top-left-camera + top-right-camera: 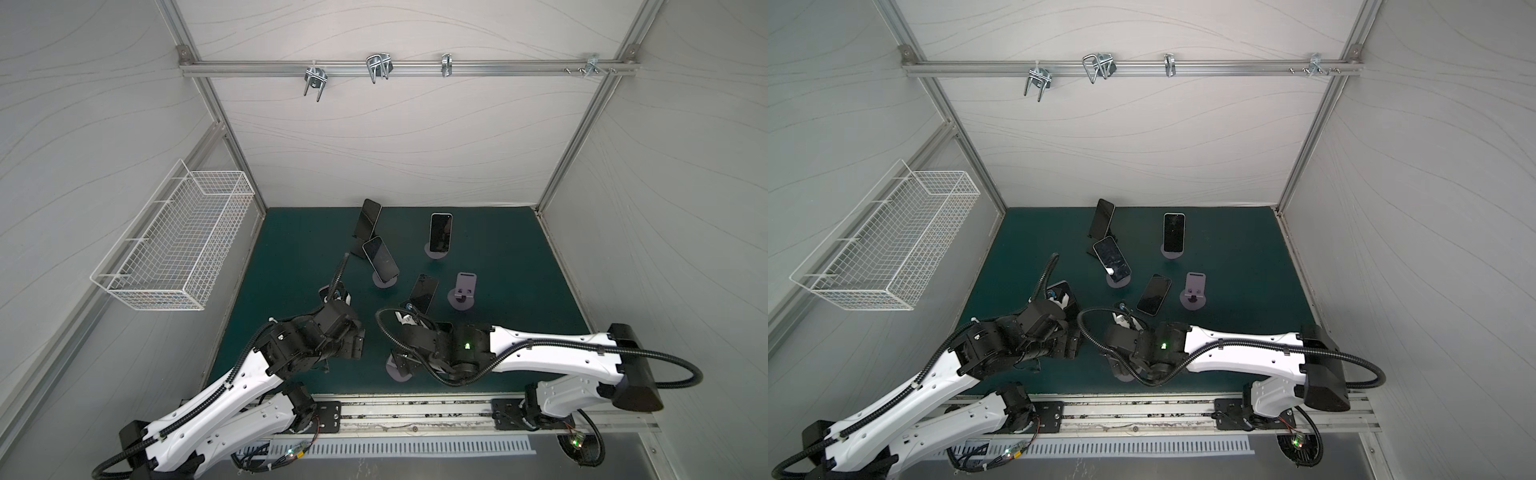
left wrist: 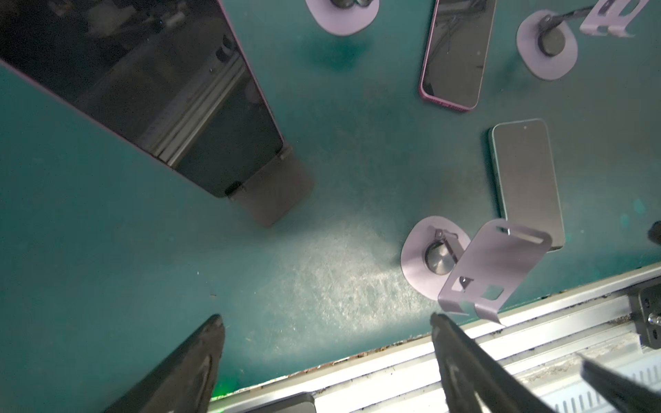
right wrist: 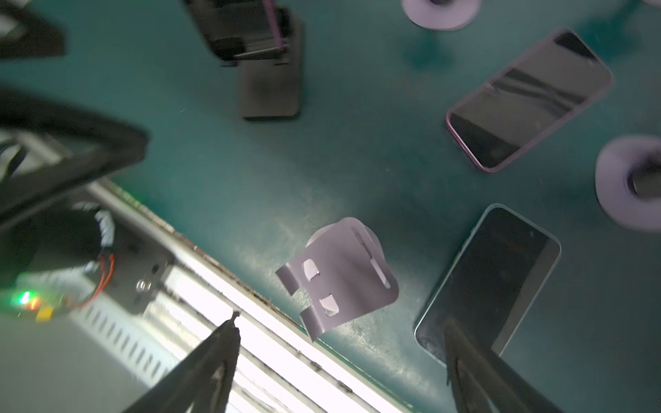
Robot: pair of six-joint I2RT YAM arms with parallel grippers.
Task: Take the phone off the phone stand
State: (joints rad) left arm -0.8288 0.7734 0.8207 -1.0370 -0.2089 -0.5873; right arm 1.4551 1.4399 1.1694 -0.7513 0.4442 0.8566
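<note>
While left gripper (image 2: 326, 318) and right gripper (image 3: 341, 318) gape wide, a green mat (image 1: 498, 257) lies between pale walls (image 1: 374, 145).

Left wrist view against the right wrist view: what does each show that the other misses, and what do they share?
Only left wrist: the cradle of a second empty stand. Only right wrist: red wires. Both: the nearer empty lilac stand, the teal-edged phone flat beside it, the purple-cased phone lying flat, and the propped phone on the black stand.
</note>
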